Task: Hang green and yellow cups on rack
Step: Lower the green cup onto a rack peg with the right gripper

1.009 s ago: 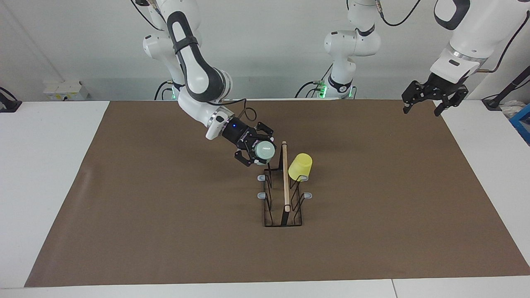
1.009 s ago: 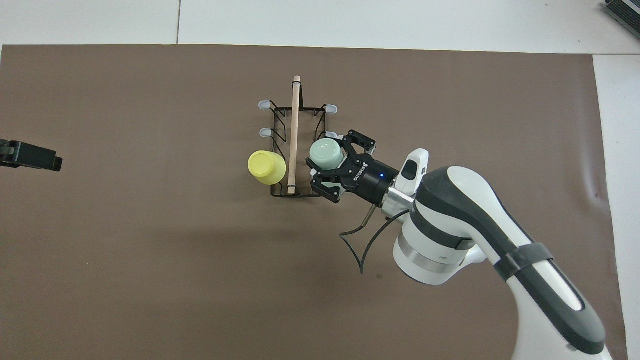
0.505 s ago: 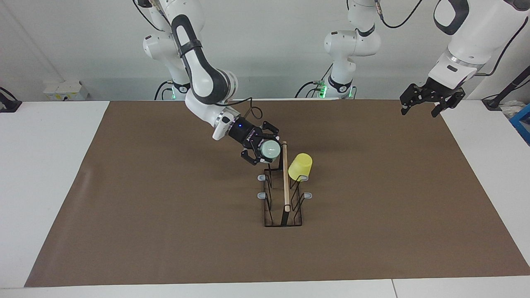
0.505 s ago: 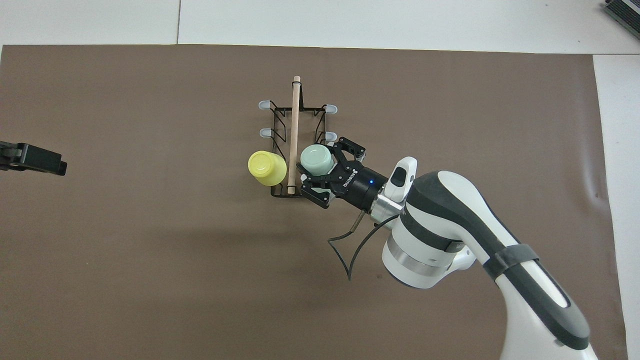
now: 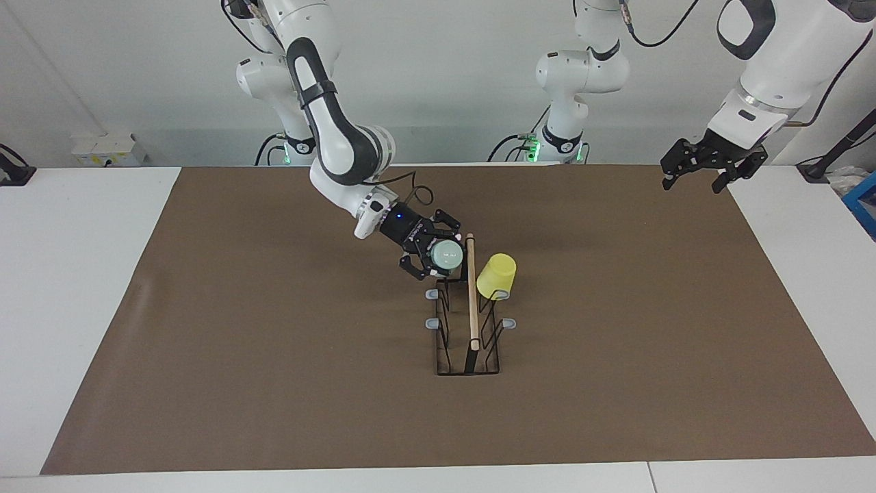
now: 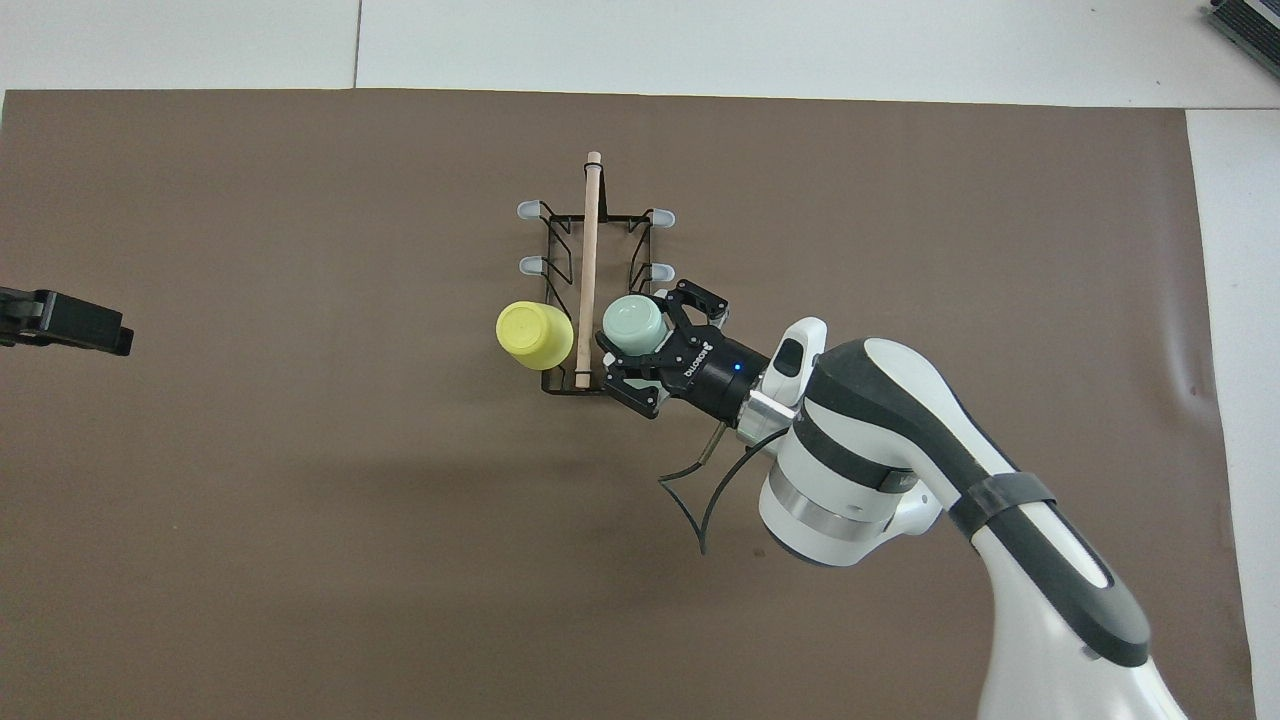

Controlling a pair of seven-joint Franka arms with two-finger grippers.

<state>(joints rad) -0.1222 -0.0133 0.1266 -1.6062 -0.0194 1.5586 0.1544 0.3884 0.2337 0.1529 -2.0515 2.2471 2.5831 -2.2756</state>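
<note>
The pale green cup (image 5: pixel 448 255) (image 6: pixel 632 320) is tipped with its bottom toward the rack's wooden bar, and my right gripper (image 5: pixel 438 257) (image 6: pixel 640 338) is shut on it. It hangs over the robot-side end of the black wire rack (image 5: pixel 471 322) (image 6: pixel 590 240), on the right arm's side of the bar, above the peg there. I cannot tell whether it touches that peg. The yellow cup (image 5: pixel 496 275) (image 6: pixel 533 333) hangs mouth down on the matching peg on the left arm's side. My left gripper (image 5: pixel 692 183) (image 6: pixel 100 328) waits open and raised over the mat's edge.
Grey-tipped pegs (image 5: pixel 432 323) (image 6: pixel 529 265) farther along the rack carry nothing. A brown mat (image 5: pixel 274 356) covers most of the white table (image 5: pixel 82 287). A blue box (image 5: pixel 866 205) sits off the left arm's end of the table.
My right gripper has carried the green cup lower and closer to the rack's bar, over its robot-side peg. The left gripper barely moved. The yellow cup has not moved.
</note>
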